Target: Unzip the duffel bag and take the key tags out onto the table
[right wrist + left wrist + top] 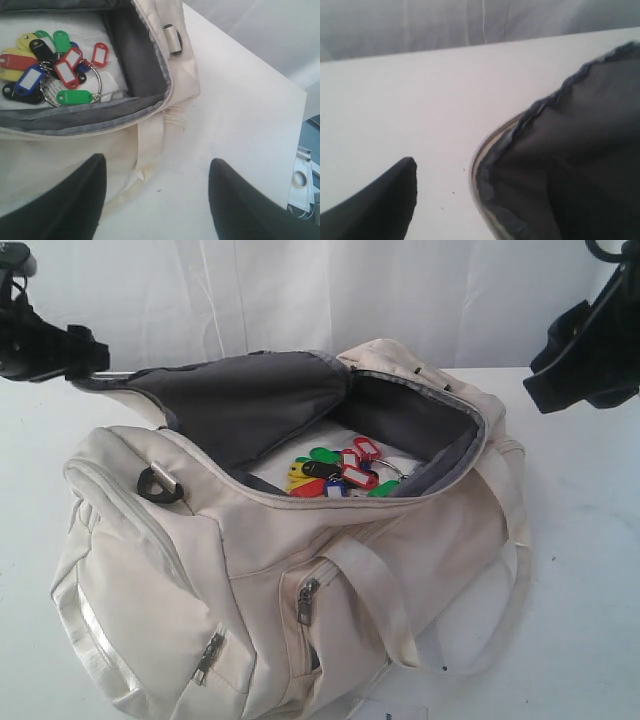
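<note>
Right gripper (157, 165), partly open, empty: we aim it straight down at key tags (56, 67) inside duffel bag (150, 570); left gripper (90, 355) grip unclear.

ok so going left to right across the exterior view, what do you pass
left gripper → black D-ring → key tags → right gripper

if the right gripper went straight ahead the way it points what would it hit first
Likely the outer side of the duffel bag by its strap, or the table just beside it; depth is unclear.
</note>
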Motion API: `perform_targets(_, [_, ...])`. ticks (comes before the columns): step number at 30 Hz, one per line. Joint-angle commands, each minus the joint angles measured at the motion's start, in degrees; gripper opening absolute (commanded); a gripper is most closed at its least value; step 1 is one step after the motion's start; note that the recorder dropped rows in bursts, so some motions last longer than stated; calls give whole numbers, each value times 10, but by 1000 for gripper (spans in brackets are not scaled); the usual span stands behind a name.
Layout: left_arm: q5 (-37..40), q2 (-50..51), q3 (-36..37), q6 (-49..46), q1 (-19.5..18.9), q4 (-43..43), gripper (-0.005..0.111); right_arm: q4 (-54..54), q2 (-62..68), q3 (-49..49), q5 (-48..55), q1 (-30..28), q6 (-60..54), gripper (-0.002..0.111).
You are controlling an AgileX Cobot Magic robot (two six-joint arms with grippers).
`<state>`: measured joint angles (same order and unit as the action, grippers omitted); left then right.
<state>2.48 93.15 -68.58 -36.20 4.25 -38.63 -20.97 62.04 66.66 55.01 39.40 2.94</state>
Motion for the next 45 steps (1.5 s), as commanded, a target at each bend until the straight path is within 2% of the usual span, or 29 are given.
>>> perform_targets(1, [-9, -73, -2, -1, -1, 29, 75, -5, -5, -5, 0, 0, 3, 56])
perform_targets(7, [12, -154, -2, 2, -1, 35, 75, -5, -5, -5, -4, 0, 3, 56])
perform_targets(9, [61, -178, -2, 5, -1, 35, 75, -10, -5, -5, -4, 0, 3, 56])
perform_targets(12, [184, -211, -2, 5, -1, 35, 72, -22, -9, -5, -4, 0, 3, 56])
perform_targets(14, [265, -228, -2, 4, -1, 34, 64, -27, -16, -5, -8, 0, 3, 56])
perform_targets(17, [380, -249, -2, 3, -1, 34, 46, -27, -27, -5, -30, 0, -6, 56])
perform_targets(19, [423, -258, -2, 5, -1, 36, 28, -27, -33, -5, -52, 0, -6, 56])
perform_targets(21, [422, -273, 4, 19, -1, 36, 4, -27, -41, -5, -69, 0, -6, 56])
perform_targets(22, [413, -285, 10, 12, -1, 36, 0, -27, -45, -5, -75, 0, -6, 56])
perform_targets(26, [376, -360, 69, 16, -1, 69, 0, -27, -56, -5, -78, 0, 0, 55])
perform_targets(28, [328, -405, 122, -6, -1, 70, 0, -27, -56, -6, -84, 0, 14, 55])
perform_targets(30, [251, -427, 183, -32, -1, 70, 0, -27, -56, -15, -108, 0, 14, 55])
perform_targets(31, [187, -432, 227, -36, -1, 67, 0, -27, -56, -22, -124, 0, 14, 55])
perform_targets(34, [79, -432, 279, -10, -1, -56, 0, -26, -56, -41, -148, 0, 23, 55])
perform_targets(36, [85, -432, 278, -11, -1, -117, 0, -33, -52, -53, -163, 0, 59, 55])
perform_targets(39, [107, -433, 277, -17, -1, -119, 0, -59, -11, -50, -177, 0, 127, 43])
perform_targets(45, [158, -445, 248, -22, -1, -119, 0, -55, 113, 77, -85, 0, 110, 42])
